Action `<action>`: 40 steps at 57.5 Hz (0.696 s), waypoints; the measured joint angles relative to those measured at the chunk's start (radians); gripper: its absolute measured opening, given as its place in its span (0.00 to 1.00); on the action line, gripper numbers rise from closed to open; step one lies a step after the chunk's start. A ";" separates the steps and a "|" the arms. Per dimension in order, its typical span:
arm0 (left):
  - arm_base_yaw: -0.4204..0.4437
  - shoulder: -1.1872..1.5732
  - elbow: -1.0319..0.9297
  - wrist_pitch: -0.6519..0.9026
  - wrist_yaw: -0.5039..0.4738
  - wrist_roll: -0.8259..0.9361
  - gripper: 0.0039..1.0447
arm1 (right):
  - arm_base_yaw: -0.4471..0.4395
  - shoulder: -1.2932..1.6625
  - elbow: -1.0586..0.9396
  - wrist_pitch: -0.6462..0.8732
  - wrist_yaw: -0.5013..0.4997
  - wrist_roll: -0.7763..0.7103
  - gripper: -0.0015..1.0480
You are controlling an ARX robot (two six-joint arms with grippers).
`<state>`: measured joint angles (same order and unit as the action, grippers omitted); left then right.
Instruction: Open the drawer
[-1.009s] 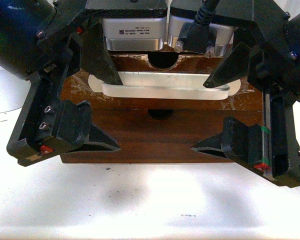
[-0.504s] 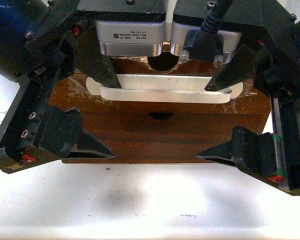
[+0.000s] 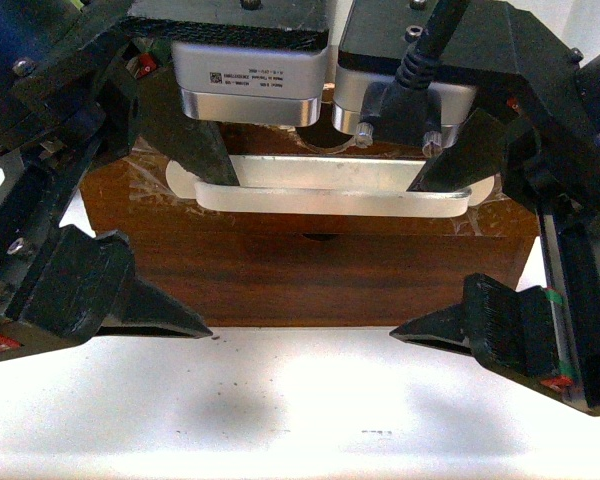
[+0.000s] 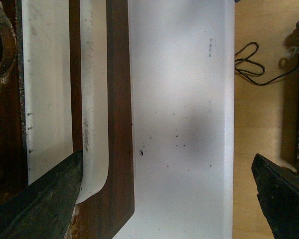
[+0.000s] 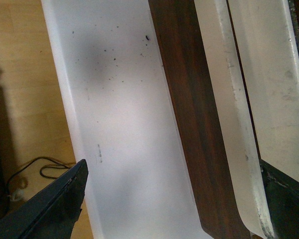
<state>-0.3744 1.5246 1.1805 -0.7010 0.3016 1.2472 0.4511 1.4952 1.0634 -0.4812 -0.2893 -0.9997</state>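
Observation:
The dark brown drawer (image 3: 280, 225) fills the middle of the front view, with its long white handle (image 3: 330, 192) taped across it. The half-round notch (image 3: 325, 128) is partly hidden by the wrist cameras. My left gripper (image 3: 220, 258) is open, one finger hooked behind the handle's left end and the other low in front of the wood. My right gripper (image 3: 401, 262) is open the same way at the handle's right end. The handle (image 4: 92, 99) and gripper (image 4: 168, 157) show in the left wrist view, and likewise in the right wrist view (image 5: 229, 99), (image 5: 173, 164).
A plain dark wooden front (image 3: 310, 290) sits below the handled drawer. The cabinet stands on a white table (image 3: 300, 410). Past the table edge the wrist views show wooden floor with a black cable (image 4: 251, 62), (image 5: 42, 167).
The handled drawer has come nearer and looks wider, nearly covering the small notch in the plain front below. Both grippers have drawn toward me, their lower fingers sinking lower in the view.

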 joint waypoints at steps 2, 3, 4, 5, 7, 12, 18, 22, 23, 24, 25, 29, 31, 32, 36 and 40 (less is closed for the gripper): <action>-0.003 -0.006 -0.003 -0.005 -0.004 0.007 0.94 | 0.004 -0.006 -0.003 -0.008 0.001 -0.004 0.91; -0.005 -0.009 -0.006 -0.009 -0.006 0.011 0.94 | 0.006 -0.010 -0.005 -0.013 0.002 -0.009 0.91; -0.006 -0.011 -0.007 -0.011 -0.007 0.011 0.94 | 0.007 -0.011 -0.005 -0.016 0.002 -0.010 0.91; -0.008 -0.014 -0.009 -0.015 -0.011 0.014 0.94 | 0.010 -0.014 -0.006 -0.022 0.003 -0.013 0.91; -0.013 -0.023 -0.016 -0.022 -0.014 0.022 0.94 | 0.014 -0.023 -0.011 -0.033 0.005 -0.021 0.92; -0.024 -0.050 -0.037 -0.040 -0.023 0.044 0.94 | 0.028 -0.046 -0.027 -0.054 0.016 -0.039 0.92; -0.036 -0.078 -0.062 -0.053 -0.031 0.059 0.95 | 0.040 -0.068 -0.044 -0.069 0.019 -0.053 0.92; -0.042 -0.096 -0.079 -0.059 -0.034 0.070 0.95 | 0.047 -0.083 -0.057 -0.076 0.020 -0.061 0.92; -0.043 -0.101 -0.085 -0.059 -0.034 0.071 0.95 | 0.048 -0.084 -0.059 -0.077 0.020 -0.061 0.92; -0.044 -0.104 -0.087 -0.059 -0.035 0.072 0.95 | 0.048 -0.086 -0.060 -0.077 0.020 -0.062 0.92; -0.045 -0.107 -0.090 -0.060 -0.035 0.074 0.95 | 0.050 -0.090 -0.064 -0.078 0.019 -0.062 0.92; -0.048 -0.123 -0.103 -0.068 -0.037 0.082 0.95 | 0.056 -0.102 -0.076 -0.080 0.018 -0.063 0.92; -0.050 -0.132 -0.111 -0.068 -0.036 0.085 0.95 | 0.058 -0.107 -0.081 -0.080 0.017 -0.064 0.92; -0.050 -0.134 -0.113 -0.068 -0.036 0.086 0.95 | 0.059 -0.109 -0.084 -0.080 0.017 -0.064 0.92; -0.051 -0.145 -0.124 -0.067 -0.036 0.087 0.95 | 0.061 -0.116 -0.091 -0.080 0.015 -0.064 0.92; -0.051 -0.158 -0.140 -0.052 -0.031 0.087 0.95 | 0.061 -0.125 -0.101 -0.070 0.009 -0.062 0.92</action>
<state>-0.4255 1.3670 1.0409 -0.7528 0.2703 1.3342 0.5117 1.3701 0.9623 -0.5510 -0.2802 -1.0615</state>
